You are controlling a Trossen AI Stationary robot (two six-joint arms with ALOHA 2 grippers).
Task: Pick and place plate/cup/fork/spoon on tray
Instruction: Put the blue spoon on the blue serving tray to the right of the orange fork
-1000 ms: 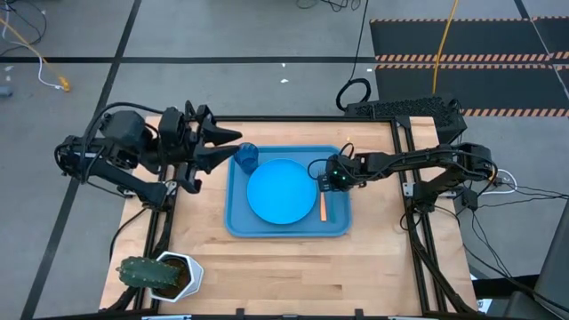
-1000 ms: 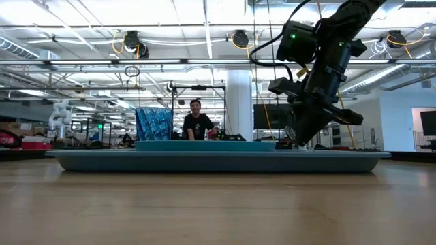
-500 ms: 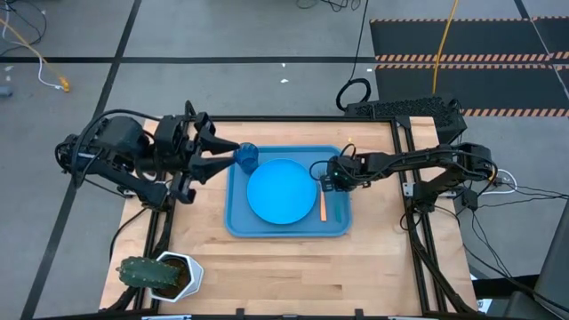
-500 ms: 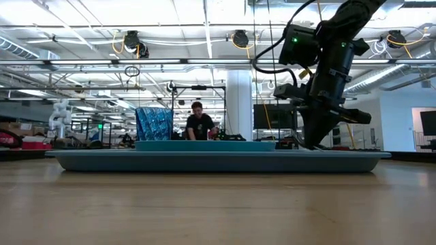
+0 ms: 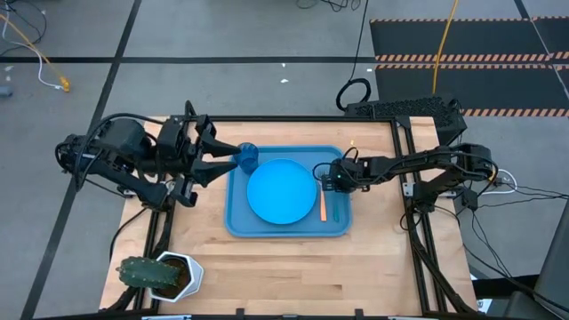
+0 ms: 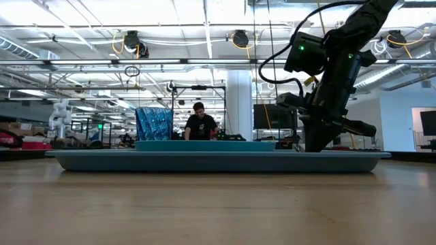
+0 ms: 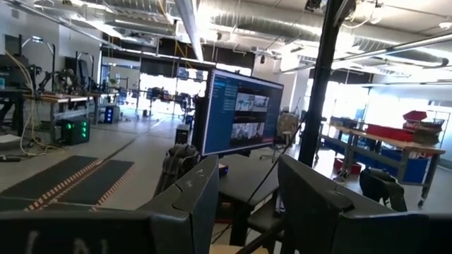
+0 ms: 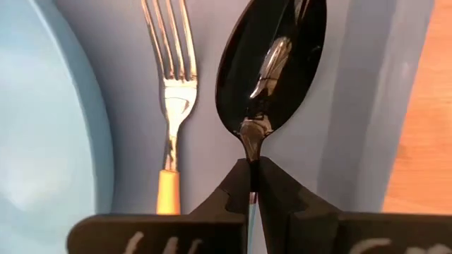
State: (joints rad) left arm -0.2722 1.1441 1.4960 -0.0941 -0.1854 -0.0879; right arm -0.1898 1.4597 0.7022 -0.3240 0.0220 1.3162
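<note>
The blue tray lies mid-table. On it rest the round blue plate, the dark-blue cup upright at its far left corner, and the orange-handled fork beside the plate. My right gripper is shut on the spoon, whose dark bowl is over the tray floor between the fork and the tray's right rim. In the high view this gripper is low over the tray's right side. My left gripper is open and empty, just left of the cup. My right gripper pinches the spoon's thin neck, just behind the bowl, between its two fingertips. The fingers point steeply down across the spoon, and the bowl sticks out ahead of them. I cannot tell whether the bowl touches the tray floor.
A green plant in a white pot stands at the table's near left corner. Bare wood lies near of the tray. A person is in the room beyond the table.
My right gripper has gone down and a little toward the table's right edge with the spoon, ending low over the tray's right side. My left gripper has shifted slightly toward the table's near edge.
</note>
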